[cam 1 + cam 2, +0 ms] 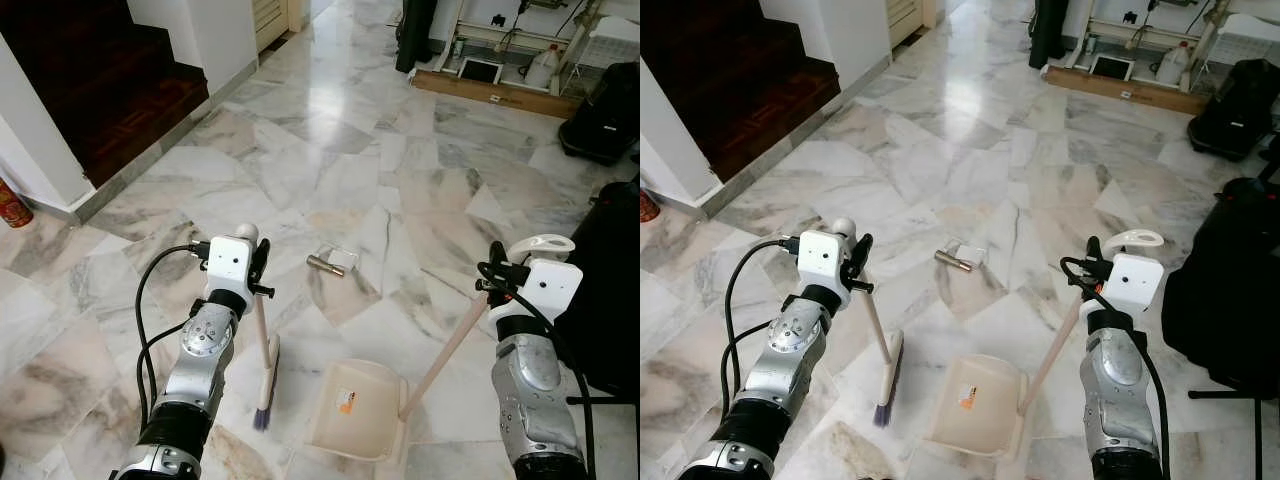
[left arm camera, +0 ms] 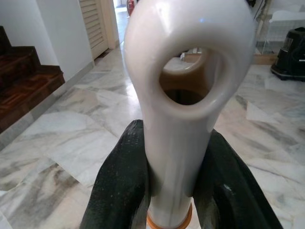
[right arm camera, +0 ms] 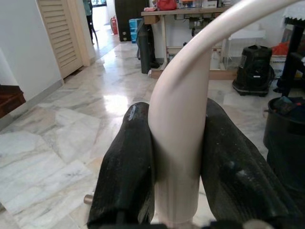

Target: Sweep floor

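Both grippers squeeze tight: the left gripper [image 1: 262,268] on the broom [image 1: 265,370], the right gripper [image 1: 497,268] on the dustpan [image 1: 352,410] handle. Some trash [image 1: 331,262] lies just ahead on the floor [image 1: 330,150]. A hard push could knock it past the pan.

Head stereo eyes look down at the marble floor [image 1: 330,150]; wrist cameras sit close behind clamped handles.

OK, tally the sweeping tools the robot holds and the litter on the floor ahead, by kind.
Brooms: 1, the broom in the left gripper.
Dustpans: 1, the dustpan in the right gripper.
Litter pieces: 2, a small cylinder and a clear wrapper beside it.
Total: 4.
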Tool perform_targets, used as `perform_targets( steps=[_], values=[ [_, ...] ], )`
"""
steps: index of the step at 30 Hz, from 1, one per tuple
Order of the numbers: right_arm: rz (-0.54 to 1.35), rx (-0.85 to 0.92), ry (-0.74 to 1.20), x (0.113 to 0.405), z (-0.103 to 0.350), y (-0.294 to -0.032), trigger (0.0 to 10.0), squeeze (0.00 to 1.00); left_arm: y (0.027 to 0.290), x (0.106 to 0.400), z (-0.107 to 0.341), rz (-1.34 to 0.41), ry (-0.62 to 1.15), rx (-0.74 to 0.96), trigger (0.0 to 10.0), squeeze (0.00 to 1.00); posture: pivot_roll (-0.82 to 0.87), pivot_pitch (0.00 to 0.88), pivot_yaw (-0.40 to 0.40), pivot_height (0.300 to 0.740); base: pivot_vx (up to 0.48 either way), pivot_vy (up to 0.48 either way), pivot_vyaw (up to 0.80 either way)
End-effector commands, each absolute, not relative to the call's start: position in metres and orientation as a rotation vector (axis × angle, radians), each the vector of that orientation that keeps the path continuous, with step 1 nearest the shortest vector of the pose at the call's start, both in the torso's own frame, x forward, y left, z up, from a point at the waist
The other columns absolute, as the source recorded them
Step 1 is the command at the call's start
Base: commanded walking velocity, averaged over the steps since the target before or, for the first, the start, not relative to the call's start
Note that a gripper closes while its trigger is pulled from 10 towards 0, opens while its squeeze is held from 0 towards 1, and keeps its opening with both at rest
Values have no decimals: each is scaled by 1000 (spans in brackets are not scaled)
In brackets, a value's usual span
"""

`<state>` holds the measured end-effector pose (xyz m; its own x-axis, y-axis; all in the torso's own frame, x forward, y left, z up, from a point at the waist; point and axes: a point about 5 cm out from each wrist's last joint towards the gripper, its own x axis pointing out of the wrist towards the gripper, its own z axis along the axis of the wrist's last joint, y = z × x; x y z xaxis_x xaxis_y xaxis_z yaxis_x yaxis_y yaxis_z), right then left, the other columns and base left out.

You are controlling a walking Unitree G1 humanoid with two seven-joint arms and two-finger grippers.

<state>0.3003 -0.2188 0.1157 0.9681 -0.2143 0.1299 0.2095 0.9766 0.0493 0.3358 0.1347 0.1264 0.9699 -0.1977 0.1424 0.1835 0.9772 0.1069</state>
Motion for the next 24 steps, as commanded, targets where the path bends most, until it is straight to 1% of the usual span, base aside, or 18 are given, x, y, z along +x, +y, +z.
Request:
perform_targets(
  steps=[1,18,19,20,21,24],
  values=[
    [-217,35,-174,303,126,-220,10000,0,135,335,134,-188,-191,86,10000,0,40,102,-22,740,0,0,0],
    [-217,35,-174,303,126,-220,10000,0,135,335,134,-188,-191,86,10000,0,40,102,-22,740,0,0,0],
    [-217,39,-164,303,126,-219,10000,0,136,336,134,-188,-191,86,10000,0,0,0,0,740,0,0,0],
    [-217,39,-164,303,126,-219,10000,0,136,336,134,-188,-191,86,10000,0,0,0,0,740,0,0,0],
    [-211,44,-171,302,126,-219,10000,0,136,335,135,-182,-197,82,10000,0,36,130,-27,740,0,0,0],
    [-200,46,-186,300,127,-220,10000,0,136,334,135,-177,-199,81,10000,0,36,132,-27,740,0,0,0]
  ],
)
